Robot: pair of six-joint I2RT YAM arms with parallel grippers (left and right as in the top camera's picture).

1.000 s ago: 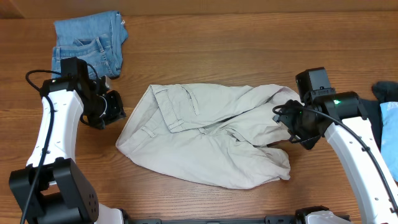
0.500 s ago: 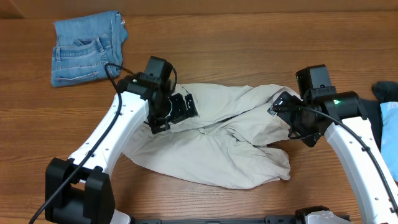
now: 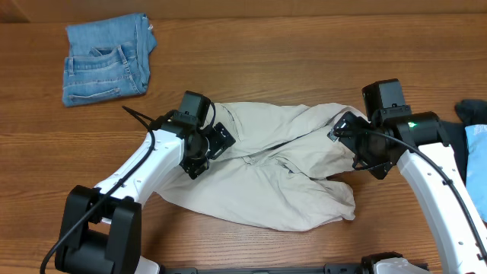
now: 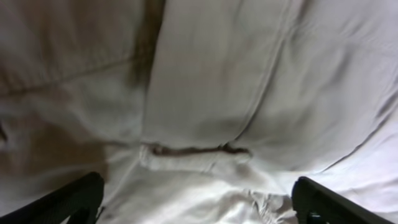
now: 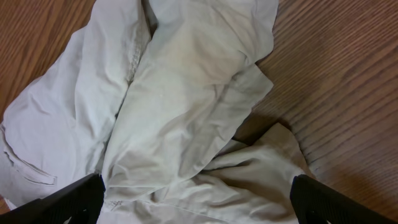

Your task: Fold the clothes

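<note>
Your left pincer (image 4: 198, 200) hangs wide apart over a pocket slit (image 4: 196, 155). Your right pincer (image 5: 198, 198), also apart, hovers at the 3 o'clock end of the shorts (image 3: 266, 179). They lie rumpled mid-tabletop (image 3: 304, 61). They look soft, light and floppy, so pinch a waistband or hem seam. No label or writing is readable.

Table (image 3: 304, 68): brown wood-grain top, grain running left to right in overhead view; finish even, faint sheen, darker streaks in grain. Same surface visible in right wrist view at upper left and along right side, grain diagonal there. Paler wood strip (image 3: 319, 6) along far edge, bordering table top. Dark bar (image 3: 266, 269) along near edge, identity unclear.
</note>
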